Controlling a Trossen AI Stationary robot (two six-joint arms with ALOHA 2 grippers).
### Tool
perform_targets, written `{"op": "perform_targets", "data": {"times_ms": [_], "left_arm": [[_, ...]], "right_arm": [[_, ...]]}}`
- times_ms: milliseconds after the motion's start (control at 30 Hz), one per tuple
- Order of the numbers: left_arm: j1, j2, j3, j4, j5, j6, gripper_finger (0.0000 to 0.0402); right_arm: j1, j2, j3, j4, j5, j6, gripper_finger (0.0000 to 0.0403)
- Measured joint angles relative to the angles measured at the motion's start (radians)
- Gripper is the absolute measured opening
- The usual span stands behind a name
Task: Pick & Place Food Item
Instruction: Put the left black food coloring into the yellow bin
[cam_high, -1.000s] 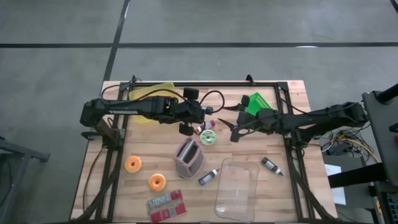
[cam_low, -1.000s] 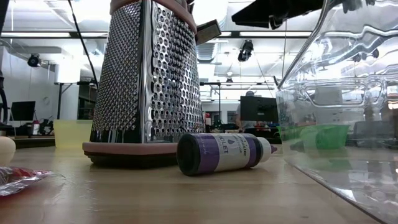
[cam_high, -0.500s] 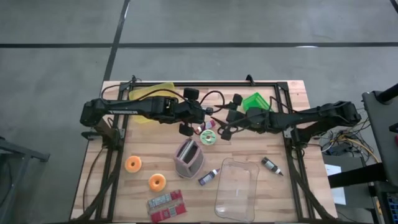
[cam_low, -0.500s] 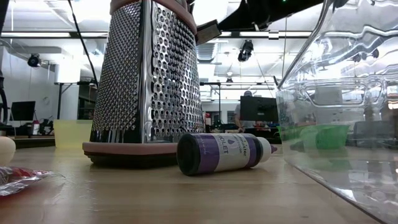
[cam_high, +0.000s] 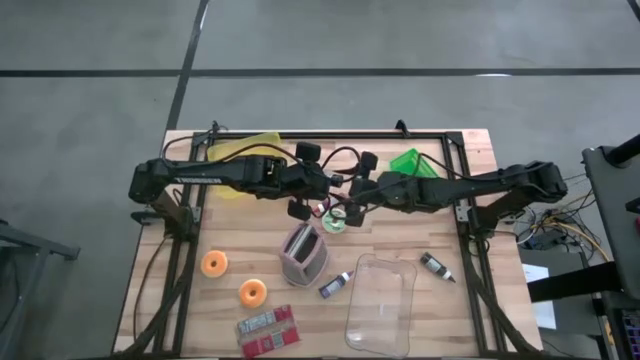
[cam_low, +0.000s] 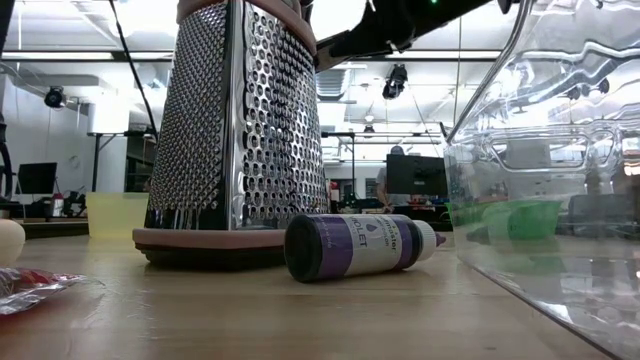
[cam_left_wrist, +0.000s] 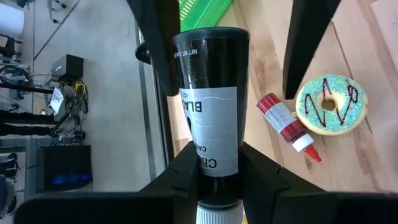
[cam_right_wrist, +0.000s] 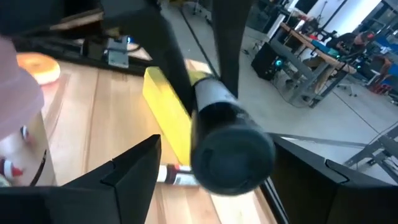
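Wooden table (cam_high: 470, 290), grippers meeting mid-table (right side uncluttered), black bottle (cam_left_wrist: 211, 106) clamped

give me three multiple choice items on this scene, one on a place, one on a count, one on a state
1. Where does the purple bottle lie?
A. inside the clear container
B. on the table by the grater
C. in the green bin

2. How many orange donuts are on the table?
A. two
B. four
C. none

3. What is the left hand doing?
A. hanging open
B. gripping the black bottle
C. gripping a donut

Answers:
1 B, it lies on its side before the grater.
2 A, both near the table's left front.
3 B, the fingers clamp the bottle.
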Motion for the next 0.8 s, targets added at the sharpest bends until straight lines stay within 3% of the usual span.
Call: {"op": "perform_targets", "data": {"times_ms": [500, 733, 800], "left_arm": [[0.000, -0.001, -0.002, -0.005, 0.004, -0.004, 0.0077], [0.000, -0.001, -0.002, -0.007, 0.005, -0.004, 0.0077], [0.000, -0.001, -0.002, -0.007, 0.005, -0.004, 0.0077]], "right_arm": [[0.000, -0.014, 0.007, 0.002, -0.027, 0.006, 0.0199], [0.000, -0.012, 0.007, 0.002, -0.027, 0.016, 0.0135], [0.000, -0.012, 0.007, 0.001, -0.027, 0.018, 0.0134]]}}
